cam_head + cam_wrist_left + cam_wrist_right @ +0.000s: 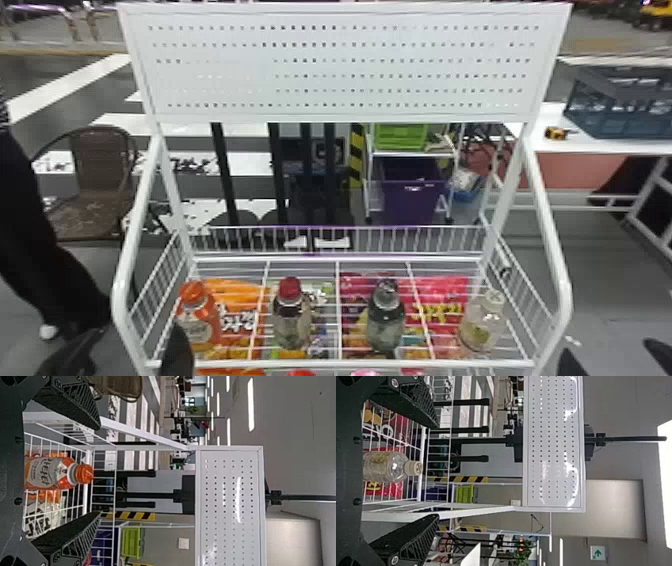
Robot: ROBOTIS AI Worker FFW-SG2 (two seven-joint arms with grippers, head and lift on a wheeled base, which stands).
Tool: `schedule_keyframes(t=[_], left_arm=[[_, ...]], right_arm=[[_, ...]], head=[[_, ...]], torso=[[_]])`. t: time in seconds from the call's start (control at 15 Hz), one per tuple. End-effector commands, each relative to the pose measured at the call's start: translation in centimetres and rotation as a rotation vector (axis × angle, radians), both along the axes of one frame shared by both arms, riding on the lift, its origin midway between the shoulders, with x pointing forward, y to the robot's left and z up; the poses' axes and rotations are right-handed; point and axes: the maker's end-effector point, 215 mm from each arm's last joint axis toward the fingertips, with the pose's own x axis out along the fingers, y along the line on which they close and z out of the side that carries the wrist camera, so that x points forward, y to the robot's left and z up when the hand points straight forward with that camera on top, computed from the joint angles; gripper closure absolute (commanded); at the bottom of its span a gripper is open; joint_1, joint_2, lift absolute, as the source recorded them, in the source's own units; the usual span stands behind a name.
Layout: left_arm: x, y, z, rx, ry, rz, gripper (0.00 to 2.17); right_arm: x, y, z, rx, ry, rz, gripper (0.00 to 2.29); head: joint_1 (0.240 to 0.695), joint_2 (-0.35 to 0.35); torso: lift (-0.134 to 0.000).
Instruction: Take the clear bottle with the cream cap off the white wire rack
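Note:
The clear bottle with the cream cap (481, 322) stands upright at the right end of the white wire rack (340, 364). In the right wrist view the same clear bottle (389, 467) lies between the open fingers of my right gripper (435, 471), untouched by them. My left gripper (99, 471) is open too, and the orange-capped bottle (51, 472) shows between its fingers without contact. A black part of my left arm (177, 350) shows at the rack's front left corner in the head view.
On the same shelf stand the orange bottle (198, 320), a red-capped bottle (292, 320) and a dark-capped bottle (386, 320). Snack bags (240, 320) lie beneath the wires. Slanted side rails (555, 250) and a perforated back panel (340, 65) frame the shelf.

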Motion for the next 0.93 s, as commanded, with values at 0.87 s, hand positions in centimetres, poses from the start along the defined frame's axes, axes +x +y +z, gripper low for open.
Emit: schedule_keyframes(t=[0.87], left_arm=[[0.0, -0.5, 0.0, -0.01, -0.002, -0.01, 0.12]], right_arm=[[1.2, -0.6, -4.8, 0.003, 0.044, -0.023, 0.11]], head=[[0.499, 0.0]], torso=[[0.0]])
